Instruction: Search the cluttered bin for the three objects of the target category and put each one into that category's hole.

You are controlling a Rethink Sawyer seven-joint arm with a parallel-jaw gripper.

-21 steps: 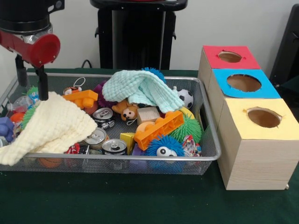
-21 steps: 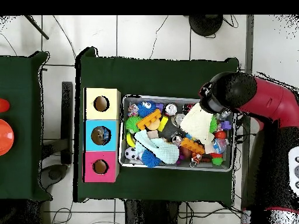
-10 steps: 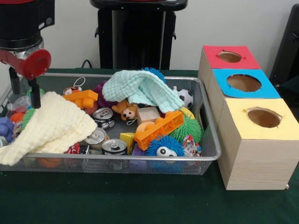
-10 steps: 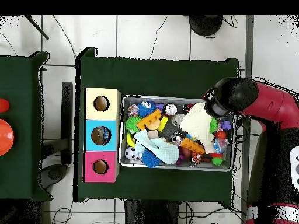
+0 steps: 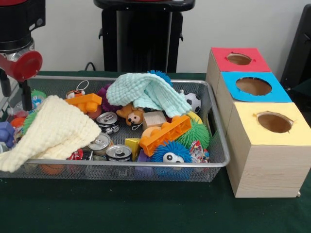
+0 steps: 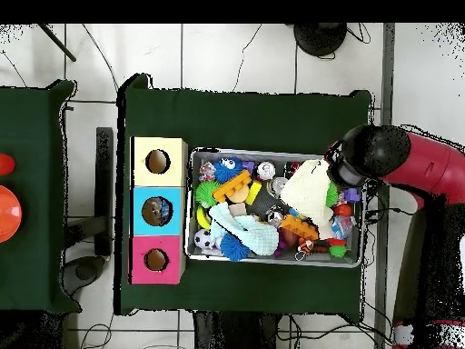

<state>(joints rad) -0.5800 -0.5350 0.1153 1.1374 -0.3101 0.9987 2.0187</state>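
Note:
The wire bin [image 5: 214, 162] [image 6: 192, 204] holds a jumble of toys. A pale yellow cloth [image 5: 53, 131] [image 6: 309, 191] lies at its left end in the front view, and a mint cloth [image 5: 146, 92] [image 6: 250, 238] is draped over the middle. Three silver cans [image 5: 108, 120] [image 5: 99, 142] [image 5: 119, 152] lie beside the yellow cloth. An orange brick [image 5: 165, 133], a teddy bear [image 5: 131, 115] and a wooden block [image 5: 154, 119] sit in the centre. My gripper [image 5: 17, 102] hangs open and empty over the bin's left end, just beside the yellow cloth. From overhead the arm's head [image 6: 363, 156] hides it.
Three wooden boxes stand beside the bin, each with a round hole: red top [image 5: 239, 58] [image 6: 156, 259], blue top [image 5: 253, 86] [image 6: 156, 211], yellow top [image 5: 274, 122] [image 6: 157, 161]. Spiky balls [image 5: 167, 153] [image 5: 194, 133], a soccer ball [image 5: 193, 101] and a second orange brick [image 5: 86, 102] fill the bin.
The arm has slid left in the front view, off the yellow cloth toward the bin's end wall. The cloth and toys have not moved.

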